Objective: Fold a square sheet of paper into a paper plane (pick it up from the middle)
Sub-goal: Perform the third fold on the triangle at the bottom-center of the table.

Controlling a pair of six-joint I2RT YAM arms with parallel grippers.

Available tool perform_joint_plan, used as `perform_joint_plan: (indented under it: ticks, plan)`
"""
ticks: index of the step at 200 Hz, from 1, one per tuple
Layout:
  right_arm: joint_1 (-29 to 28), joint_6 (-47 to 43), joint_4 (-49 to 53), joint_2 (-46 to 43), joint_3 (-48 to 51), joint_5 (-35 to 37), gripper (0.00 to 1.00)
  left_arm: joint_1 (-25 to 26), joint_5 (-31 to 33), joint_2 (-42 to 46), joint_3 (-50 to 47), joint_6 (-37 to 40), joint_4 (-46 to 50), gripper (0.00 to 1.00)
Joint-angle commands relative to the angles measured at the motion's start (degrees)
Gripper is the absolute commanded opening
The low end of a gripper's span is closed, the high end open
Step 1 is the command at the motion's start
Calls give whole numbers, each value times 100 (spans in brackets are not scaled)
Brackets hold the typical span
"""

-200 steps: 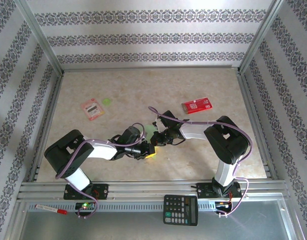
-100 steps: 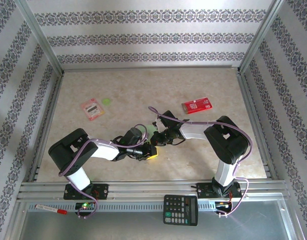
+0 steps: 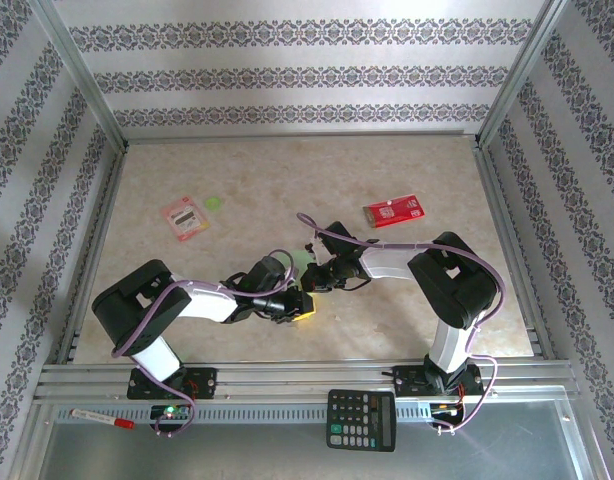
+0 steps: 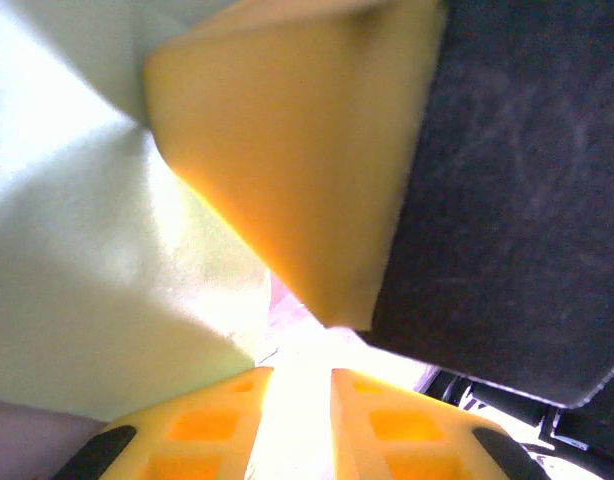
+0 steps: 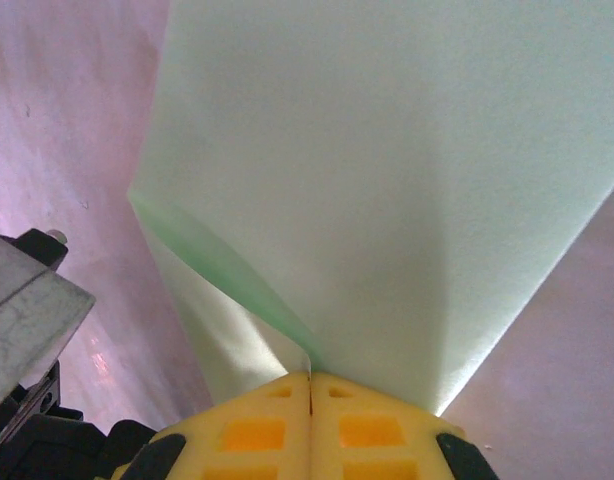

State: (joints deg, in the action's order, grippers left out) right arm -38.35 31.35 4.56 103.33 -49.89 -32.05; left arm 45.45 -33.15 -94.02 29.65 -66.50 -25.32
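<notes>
Your right fingers [image 5: 252, 430] are pressed together on the near edge of the square sheet of paper [image 5: 387, 180]. The sheet fans away from them, with one fold showing, over the middle of the desk [image 3: 407, 170] between the two arms. Your left fingers [image 4: 202, 425] stand slightly apart with only glare between them. The sheet is just to one side of them and the right arm's pad is close ahead. Closing the left fingers here could miss the paper or knock the other arm. A sideways pull could tear the thin sheet or skew its crease.

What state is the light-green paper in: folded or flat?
Folded: the light-green paper shows two layers meeting at a crease, pinched in the right gripper.
</notes>
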Motion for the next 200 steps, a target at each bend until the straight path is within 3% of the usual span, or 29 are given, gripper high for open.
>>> perform_joint_plan:
  ticks: [1,58,86,121,160,200]
  plan:
    - [52,-9,238,206,223,419,0,124,19,87,80,32,228,21]
    - [51,9,238,184,258,428,0,183,152,-101,43,142,548,20]
    - [50,3,234,192,252,428,0,236,248,109,323,521,1260,20]
    - [49,-4,244,190,261,440,0,169,337,682,337,735,1442,22]
    - [48,-17,232,205,264,428,0,-486,276,1314,68,723,1552,22]
    - [50,-13,209,205,275,422,0,-1244,-107,1144,244,811,1640,20]
